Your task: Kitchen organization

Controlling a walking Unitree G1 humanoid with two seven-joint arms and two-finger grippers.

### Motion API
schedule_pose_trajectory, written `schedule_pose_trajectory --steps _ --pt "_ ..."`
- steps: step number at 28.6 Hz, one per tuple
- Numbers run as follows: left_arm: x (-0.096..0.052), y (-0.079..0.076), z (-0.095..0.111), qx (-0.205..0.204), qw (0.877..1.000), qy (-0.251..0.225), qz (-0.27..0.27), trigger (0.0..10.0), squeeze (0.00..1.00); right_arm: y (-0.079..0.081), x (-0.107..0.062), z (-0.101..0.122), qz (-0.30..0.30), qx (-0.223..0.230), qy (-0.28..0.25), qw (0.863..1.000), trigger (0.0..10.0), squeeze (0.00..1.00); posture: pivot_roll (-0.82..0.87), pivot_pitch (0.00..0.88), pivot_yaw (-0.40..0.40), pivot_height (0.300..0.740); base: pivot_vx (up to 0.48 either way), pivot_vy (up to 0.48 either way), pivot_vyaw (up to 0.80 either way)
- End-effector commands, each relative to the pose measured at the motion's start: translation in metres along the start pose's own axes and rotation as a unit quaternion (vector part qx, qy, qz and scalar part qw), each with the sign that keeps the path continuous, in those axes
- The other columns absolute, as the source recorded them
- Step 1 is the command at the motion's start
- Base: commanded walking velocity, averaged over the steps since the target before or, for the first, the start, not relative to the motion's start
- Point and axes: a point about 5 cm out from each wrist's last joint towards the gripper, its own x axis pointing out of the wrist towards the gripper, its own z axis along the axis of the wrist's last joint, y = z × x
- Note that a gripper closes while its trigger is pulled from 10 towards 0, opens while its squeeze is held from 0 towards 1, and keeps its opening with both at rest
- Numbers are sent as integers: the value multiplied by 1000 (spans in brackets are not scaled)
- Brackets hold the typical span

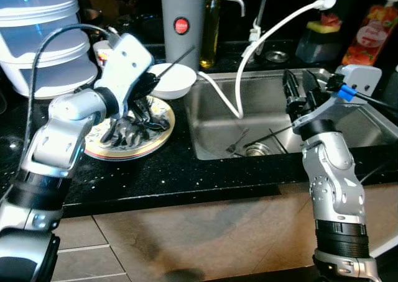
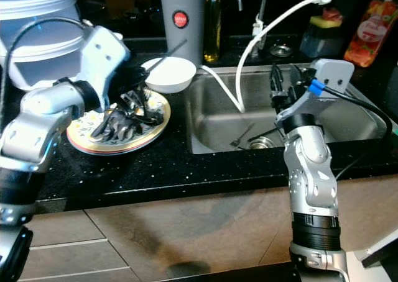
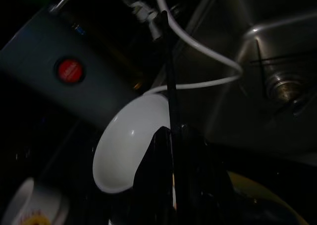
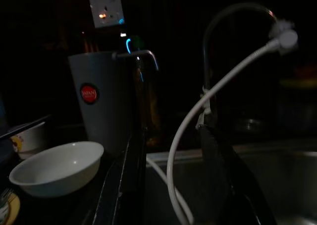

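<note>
Beside the stainless steel sink (image 1: 211, 130), the left gripper (image 1: 151, 80), fingers pressed together on a thin black chopstick (image 1: 176, 63) above the yellow-rimmed plate (image 1: 159, 140), should move right to over the sink, while the right gripper (image 1: 298, 86) hovers spread over the sink.

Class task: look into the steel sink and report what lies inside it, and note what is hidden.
In the stainless steel sink: a fork by the round drain and a white hose trailing down into the basin. The right gripper and its arm cover part of the basin floor.

Plate (image 1: 106, 150) left of sink (image 1: 214, 130)
</note>
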Motion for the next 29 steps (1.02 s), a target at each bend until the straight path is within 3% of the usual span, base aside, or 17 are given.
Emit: schedule_pose_trajectory --steps 1,2,5,6,8,10,13,16,24,29 --pt "18 -10 7 5 997 -31 -64 10000 0 -4 -5 3 5 46 3 999 10000 0 10 0 32 740 0 0 0" --pt "18 -10 7 5 997 -31 -64 10000 0 -4 -5 3 5 46 3 999 10000 0 10 0 32 740 0 0 0" --pt "39 -27 25 -17 990 -89 -112 10000 0 -1 -10 4 15 96 4 995 10000 0 -22 0 44 740 0 0 0" --pt "44 -33 31 -33 986 -112 -122 10000 0 0 -12 3 13 120 5 993 10000 0 -30 0 47 740 0 0 0" --pt "50 -45 45 -83 973 -162 -145 10000 0 2 -14 1 -1 217 3 976 10000 0 -44 0 50 740 0 0 0" --pt "51 -52 52 -118 957 -203 -168 10000 0 3 -17 1 8 258 1 966 10000 0 -47 0 48 740 0 0 0" --pt "51 -53 54 -127 953 -214 -173 10000 0 4 -18 1 14 269 0 963 10000 0 -46 0 47 740 0 0 0" --pt "46 -54 54 -177 938 -244 -169 10000 0 10 -21 -2 39 317 1 948 10000 0 -42 0 38 740 0 0 0" --pt "38 -58 45 -191 933 -250 -173 10000 0 12 -19 0 61 347 5 936 10000 0 -20 0 12 740 0 0 0" --pt "39 -60 38 -206 940 -234 -135 10000 0 23 -19 12 130 371 -10 919 10000 0 -13 0 2 740 0 0 0"
